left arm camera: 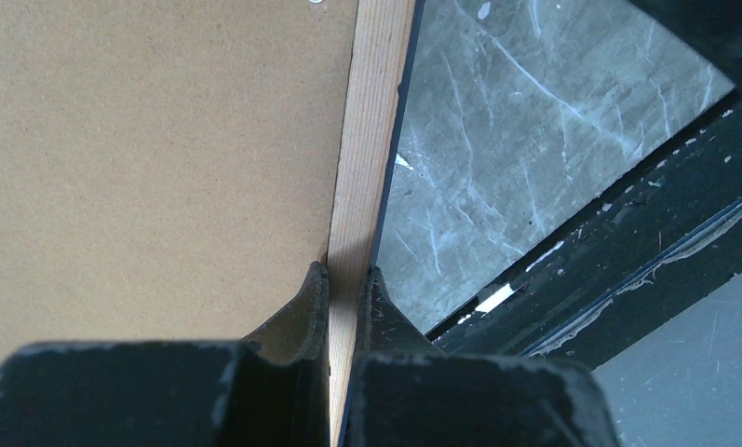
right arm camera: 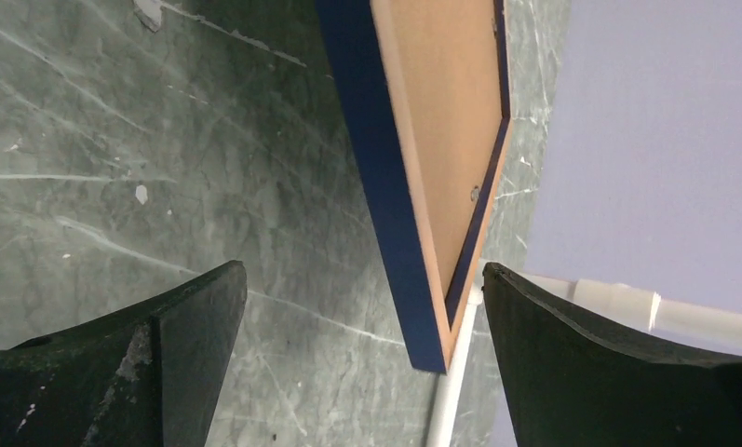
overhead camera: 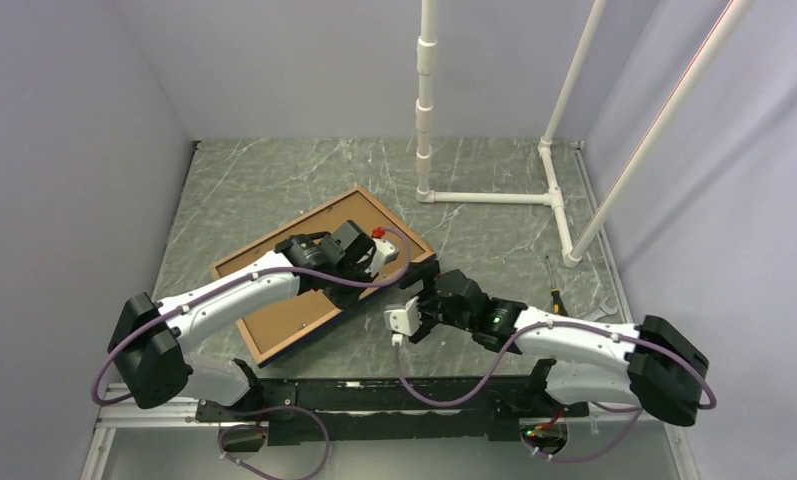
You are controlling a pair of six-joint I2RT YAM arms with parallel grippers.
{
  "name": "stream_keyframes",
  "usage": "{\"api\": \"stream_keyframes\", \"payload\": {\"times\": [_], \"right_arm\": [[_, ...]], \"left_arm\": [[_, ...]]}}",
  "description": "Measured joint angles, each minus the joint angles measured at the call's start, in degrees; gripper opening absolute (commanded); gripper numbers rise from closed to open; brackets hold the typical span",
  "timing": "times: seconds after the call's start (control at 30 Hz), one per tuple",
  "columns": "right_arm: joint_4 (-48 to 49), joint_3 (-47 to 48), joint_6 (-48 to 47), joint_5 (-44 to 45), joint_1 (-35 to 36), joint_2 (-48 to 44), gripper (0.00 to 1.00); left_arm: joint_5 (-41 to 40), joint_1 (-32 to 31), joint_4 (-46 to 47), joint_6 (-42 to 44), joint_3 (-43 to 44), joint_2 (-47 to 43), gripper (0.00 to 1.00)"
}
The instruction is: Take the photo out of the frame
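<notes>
The frame (overhead camera: 284, 228) lies face down and slanted on the grey marble table, its navy edge (right arm camera: 376, 168) lifted at the right corner. The photo shows only its brown hardboard back (overhead camera: 294, 320), also in the left wrist view (left arm camera: 143, 140) and the right wrist view (right arm camera: 441, 121); its printed side is hidden. My left gripper (overhead camera: 362, 283) is shut on the frame's pale wood rim (left arm camera: 367, 140), one finger (left arm camera: 306, 303) on the backing side and the other outside. My right gripper (overhead camera: 421, 275) is open, with the frame's right corner (right arm camera: 432, 349) between its fingers (right arm camera: 190, 326) and untouched.
A white pipe stand (overhead camera: 426, 100) rises at the back right, with its base pipe (overhead camera: 489, 198) on the table. A screwdriver (overhead camera: 552, 285) and a wrench (overhead camera: 602, 310) lie at the right. A black rail (overhead camera: 374, 395) runs along the near edge. Grey walls close in on both sides.
</notes>
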Motion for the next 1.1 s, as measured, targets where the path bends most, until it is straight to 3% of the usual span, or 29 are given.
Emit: {"api": "stream_keyframes", "payload": {"times": [0.1,0.4,0.67,0.93,1.1], "right_arm": [[3.52,-0.2,-3.02,1.16,0.7,4.28,0.89],[16.31,-0.22,-9.4,3.45,1.31,14.36,0.87],[29.68,-0.37,-12.76,5.01,1.66,24.3,0.78],[37.77,1.03,-14.56,6.19,1.79,30.99,0.53],[38.23,3.13,-14.43,6.49,2.91,31.58,0.32]], "left_arm": [[0.0,0.0,0.0,0.02,0.0,0.0,0.0],[0.04,0.11,0.0,-0.02,0.0,-0.44,0.0],[0.07,0.22,-0.02,-0.02,0.0,-1.55,0.0],[0.46,0.26,-0.02,-0.07,-0.59,-2.91,0.0],[0.63,0.37,-0.13,-0.11,-0.66,-3.34,0.0]]}}
